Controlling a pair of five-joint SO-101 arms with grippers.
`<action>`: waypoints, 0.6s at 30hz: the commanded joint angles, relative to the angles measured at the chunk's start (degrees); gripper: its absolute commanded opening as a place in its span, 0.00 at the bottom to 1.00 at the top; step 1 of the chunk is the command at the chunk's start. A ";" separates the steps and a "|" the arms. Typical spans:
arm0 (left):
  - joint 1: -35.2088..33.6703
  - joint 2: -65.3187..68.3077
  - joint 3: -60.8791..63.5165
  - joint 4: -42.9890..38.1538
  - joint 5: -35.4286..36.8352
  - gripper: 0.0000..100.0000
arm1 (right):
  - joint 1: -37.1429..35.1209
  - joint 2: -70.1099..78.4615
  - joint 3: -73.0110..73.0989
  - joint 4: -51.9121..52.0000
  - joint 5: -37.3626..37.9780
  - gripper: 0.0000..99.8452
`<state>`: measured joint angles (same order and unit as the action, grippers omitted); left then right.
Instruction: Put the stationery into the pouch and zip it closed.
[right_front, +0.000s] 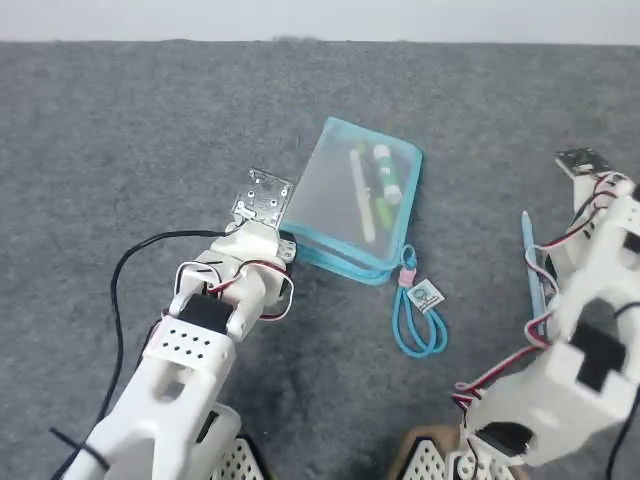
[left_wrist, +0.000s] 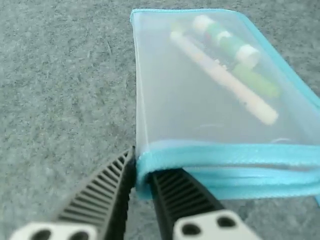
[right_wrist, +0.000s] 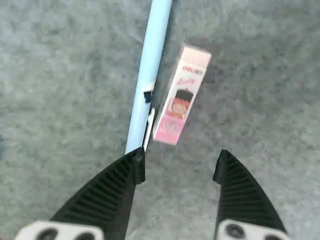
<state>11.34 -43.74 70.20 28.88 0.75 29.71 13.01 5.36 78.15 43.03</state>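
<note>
The translucent pouch (right_front: 355, 195) with teal trim lies mid-table, and a white pen (right_front: 360, 195) and a green-and-white stick (right_front: 385, 175) show through it. My left gripper (left_wrist: 142, 172) is shut on the pouch's (left_wrist: 200, 100) teal zipper edge at its near corner, and the same grip shows from above (right_front: 283, 238). A pink tag and a blue cord loop (right_front: 418, 325) trail from the zipper end. My right gripper (right_wrist: 180, 162) hangs open just above the table. A light blue pen (right_wrist: 150, 75) and a small pink box (right_wrist: 180, 102) lie just beyond its tips. The blue pen (right_front: 532, 265) lies beside the right arm (right_front: 600, 240).
Grey carpet-like cloth (right_front: 120, 130) covers the table, with open room to the left and behind the pouch. Both arm bases stand at the near edge. A black cable (right_front: 118, 300) runs along the left arm.
</note>
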 joint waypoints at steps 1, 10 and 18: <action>0.44 -0.35 -0.92 -0.09 1.14 0.01 | 0.66 4.44 -6.07 -2.33 0.70 0.22; 0.44 -0.35 -0.40 -1.85 1.14 0.01 | -0.31 14.73 -8.62 -3.12 0.70 0.21; 0.44 -0.35 0.48 -3.25 1.14 0.01 | 1.19 13.76 -9.76 -0.84 -3.43 0.01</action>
<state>11.34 -43.74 71.60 27.82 0.75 30.24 28.75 -2.73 75.16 42.59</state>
